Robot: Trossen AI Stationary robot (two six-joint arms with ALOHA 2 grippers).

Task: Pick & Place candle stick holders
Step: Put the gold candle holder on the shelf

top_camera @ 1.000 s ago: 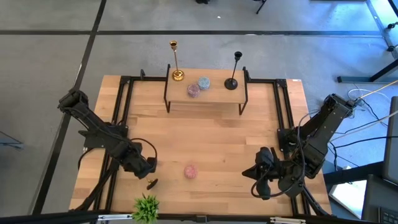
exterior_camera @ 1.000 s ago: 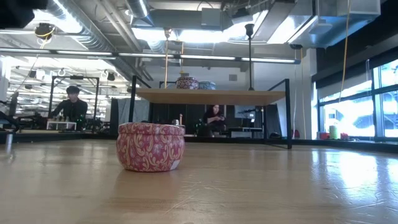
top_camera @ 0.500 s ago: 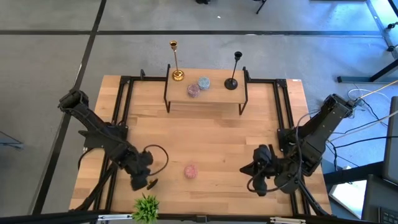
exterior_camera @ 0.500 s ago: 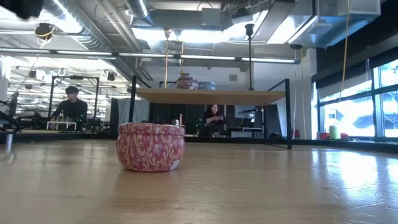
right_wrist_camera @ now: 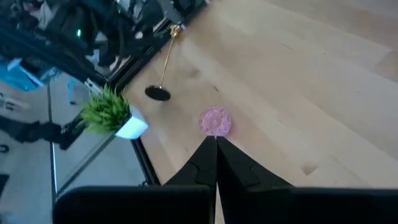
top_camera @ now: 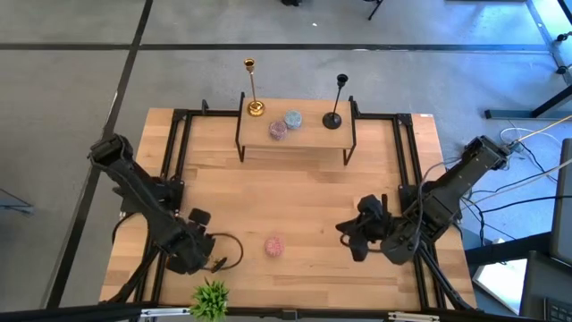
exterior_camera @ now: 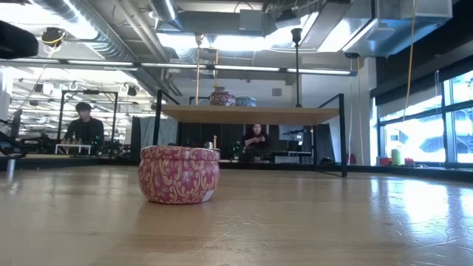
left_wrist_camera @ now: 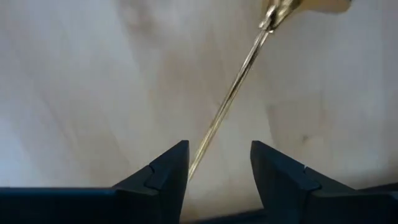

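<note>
We see a thin shiny gold candle stick holder (left_wrist_camera: 231,102) lying tilted on the light wooden worktop (top_camera: 304,192), its stem running into the gap of the left gripper (left_wrist_camera: 214,163); the jaws stand a narrow way apart on either side of the stem, and we cannot tell whether either one touches it. From above, this gripper (top_camera: 213,261) sits at the near left of the worktop, just beside a small green potted plant in a white pot (top_camera: 210,298) at the front edge. The right wrist view shows the holder's dark round base (right_wrist_camera: 157,93) resting on the wood close to that plant (right_wrist_camera: 111,111).

A small pink patterned round tin (top_camera: 274,246) stands between the two arms. The right gripper (top_camera: 350,239) hangs over the worktop to the right of it, jaws pressed together and holding nothing.

At the far edge a raised wooden shelf on black legs (top_camera: 308,137) carries a second tall gold candle stick holder (top_camera: 253,87) on its left end, a black candle stick holder (top_camera: 336,101) on its right end, and two more small round tins (top_camera: 285,124) between them. Both stand upright on round bases.
</note>
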